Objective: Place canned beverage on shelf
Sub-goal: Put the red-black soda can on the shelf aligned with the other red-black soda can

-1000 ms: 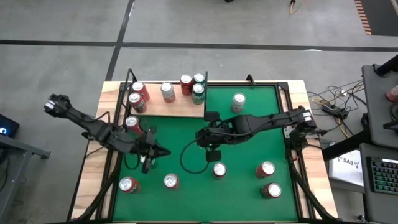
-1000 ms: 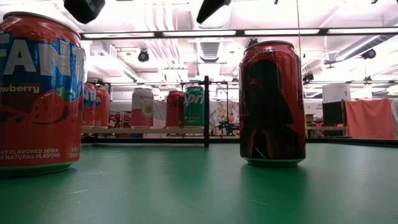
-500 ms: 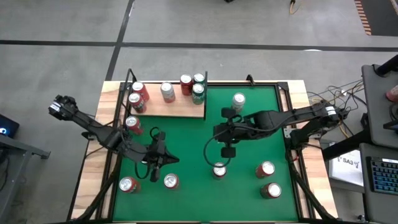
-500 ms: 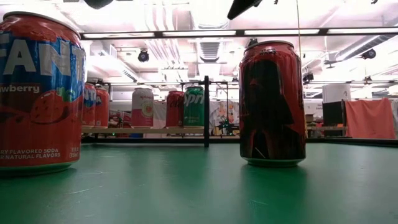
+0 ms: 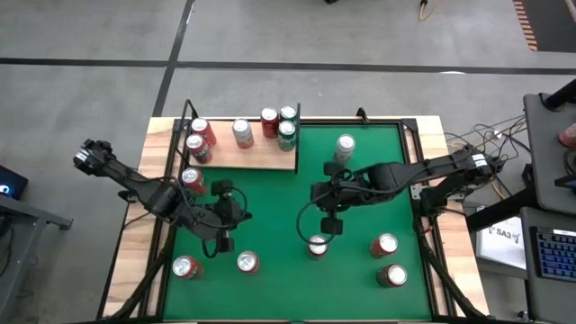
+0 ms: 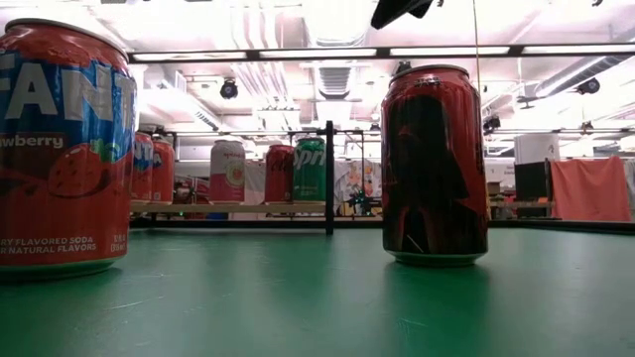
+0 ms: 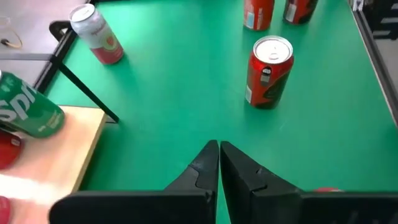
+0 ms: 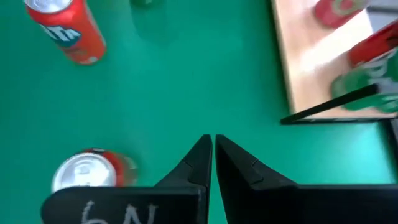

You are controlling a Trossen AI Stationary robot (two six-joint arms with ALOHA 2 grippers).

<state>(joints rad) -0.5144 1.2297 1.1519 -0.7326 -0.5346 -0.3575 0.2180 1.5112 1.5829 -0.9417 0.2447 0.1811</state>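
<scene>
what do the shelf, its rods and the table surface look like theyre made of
The shelf looks like pale, matte wood or plywood, judging by its light tan face. Its upright rods look like thin black-painted metal. The table surface looks like green felt or a similar mat: flat, even colour with only a soft sheen.

more than twelve cans (image 5: pixel 315 245); one shelf (image 5: pixel 261 155); two arms.
</scene>
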